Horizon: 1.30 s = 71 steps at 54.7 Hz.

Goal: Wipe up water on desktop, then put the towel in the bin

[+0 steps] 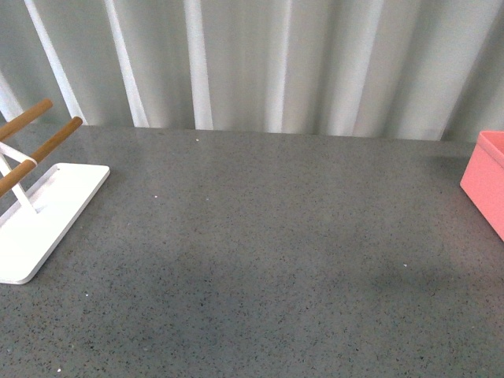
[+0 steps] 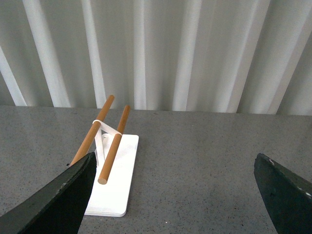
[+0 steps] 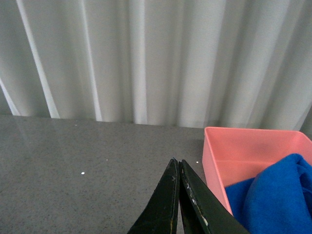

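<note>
The speckled dark grey desktop (image 1: 260, 236) fills the front view; neither arm shows there. The salmon-pink bin (image 1: 487, 181) stands at the right edge. In the right wrist view the bin (image 3: 229, 156) holds the bright blue towel (image 3: 273, 195), bunched inside it. My right gripper (image 3: 177, 163) is shut and empty, its tips over the desktop just beside the bin's near wall. My left gripper (image 2: 175, 168) is open and empty, its dark fingers (image 2: 63, 200) spread wide above the desktop (image 2: 195, 165).
A flat white rack base (image 1: 39, 220) with wooden bars (image 1: 47, 146) stands at the left edge; it also shows in the left wrist view (image 2: 114, 180). White pleated curtains (image 1: 260, 63) hang behind the desktop's far edge.
</note>
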### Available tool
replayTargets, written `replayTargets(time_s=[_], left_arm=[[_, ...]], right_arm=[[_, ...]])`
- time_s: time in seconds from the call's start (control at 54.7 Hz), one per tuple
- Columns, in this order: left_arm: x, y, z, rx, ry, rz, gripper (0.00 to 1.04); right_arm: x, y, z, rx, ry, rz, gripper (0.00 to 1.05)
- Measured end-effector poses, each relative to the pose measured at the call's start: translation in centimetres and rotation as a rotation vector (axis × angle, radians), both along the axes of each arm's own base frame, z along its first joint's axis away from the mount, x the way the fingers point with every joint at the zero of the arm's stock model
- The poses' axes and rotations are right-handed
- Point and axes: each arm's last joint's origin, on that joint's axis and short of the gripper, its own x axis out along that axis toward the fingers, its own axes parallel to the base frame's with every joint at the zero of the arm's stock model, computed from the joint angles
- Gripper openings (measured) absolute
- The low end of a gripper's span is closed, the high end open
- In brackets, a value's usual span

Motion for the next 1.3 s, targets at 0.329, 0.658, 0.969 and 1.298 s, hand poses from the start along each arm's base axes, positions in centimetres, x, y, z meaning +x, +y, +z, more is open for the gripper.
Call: replayTargets(time_s=[0.329,0.658,0.969,1.298], left_arm=[[0.0,0.0,0.0,0.000,0.000,0.000,0.98],[0.0,0.0,0.0,0.000,0.000,0.000,0.98],[0.0,0.0,0.0,0.000,0.000,0.000,0.98],[0.0,0.0,0.0,0.000,0.000,0.000,0.98]], right_arm=[[-1.5,0.0,-1.1,-0.001,-0.015,-0.003,0.03],[-2.5,0.0,-1.1,-0.002,-0.015,-0.002,0.03],[-3.3,0.0,-1.1,-0.002,-0.016,-0.003,0.03],[-3.8,0.0,-1.2,-0.002,-0.016,-0.006,0.03]])
